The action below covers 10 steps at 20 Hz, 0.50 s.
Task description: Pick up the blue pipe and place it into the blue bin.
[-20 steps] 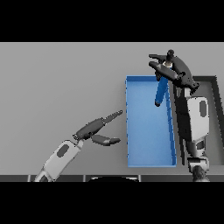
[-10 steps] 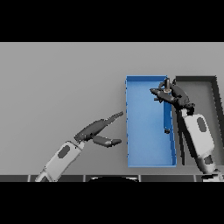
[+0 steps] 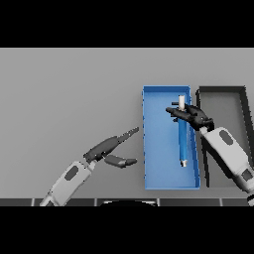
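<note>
The blue pipe (image 3: 182,141), with a white tip at its far end, is held lengthwise over the blue bin (image 3: 161,181), near the bin's right wall. My right hand (image 3: 194,116) holds the pipe's upper part with its fingers to the left across it, curled round it. My left hand (image 3: 108,148) is open on the table just left of the bin, fingers straight and pointing toward the bin's left wall, thumb held apart below them.
A dark grey bin (image 3: 221,89) stands directly right of the blue bin, and my right forearm crosses its lower left part. The grey table (image 3: 64,99) stretches out to the left and back.
The pipe, hanging upright from my right hand over the bin a second ago, is still held in that hand. The right hand dropped toward me. The left hand stayed put.
</note>
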Motion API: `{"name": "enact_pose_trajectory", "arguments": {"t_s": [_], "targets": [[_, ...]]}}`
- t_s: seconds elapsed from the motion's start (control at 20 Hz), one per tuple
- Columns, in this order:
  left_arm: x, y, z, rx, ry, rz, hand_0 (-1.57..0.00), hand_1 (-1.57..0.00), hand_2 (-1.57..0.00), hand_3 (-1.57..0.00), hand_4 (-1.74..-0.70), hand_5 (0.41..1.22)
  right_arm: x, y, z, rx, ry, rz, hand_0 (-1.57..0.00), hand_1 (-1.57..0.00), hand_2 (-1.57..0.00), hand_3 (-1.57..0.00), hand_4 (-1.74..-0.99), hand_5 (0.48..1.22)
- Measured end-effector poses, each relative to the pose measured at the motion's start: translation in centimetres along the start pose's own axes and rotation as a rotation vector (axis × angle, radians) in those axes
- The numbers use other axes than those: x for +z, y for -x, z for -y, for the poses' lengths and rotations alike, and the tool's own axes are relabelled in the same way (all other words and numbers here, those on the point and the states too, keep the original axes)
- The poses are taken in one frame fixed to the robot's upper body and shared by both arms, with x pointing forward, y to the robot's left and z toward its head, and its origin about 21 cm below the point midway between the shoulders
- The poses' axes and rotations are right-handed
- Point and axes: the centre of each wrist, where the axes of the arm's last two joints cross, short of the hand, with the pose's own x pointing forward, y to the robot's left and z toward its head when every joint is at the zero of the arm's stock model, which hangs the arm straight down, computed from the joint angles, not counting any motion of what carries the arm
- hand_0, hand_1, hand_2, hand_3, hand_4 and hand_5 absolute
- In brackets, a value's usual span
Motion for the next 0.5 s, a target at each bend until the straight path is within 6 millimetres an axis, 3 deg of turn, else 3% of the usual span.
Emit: {"name": "enact_pose_trajectory", "arguments": {"t_s": [0.2, 0.5], "targets": [[0.0, -0.1, -0.1, 0.003, -0.001, 0.003, 0.00, 0.00, 0.00, 0.00, -0.83, 0.471, 0.4, -0.2, -0.4, 0.117, 0.012, -0.020, -0.12, -0.09, -0.09, -0.05, -1.189, 0.880], [0.2, -0.3, -0.3, 0.003, -0.003, 0.002, 0.00, 0.00, 0.00, 0.00, -0.83, 0.471, 0.2, 0.4, -1.1, 0.122, 0.040, -0.032, -0.03, -0.02, -0.02, -0.01, -1.182, 0.789]]}}
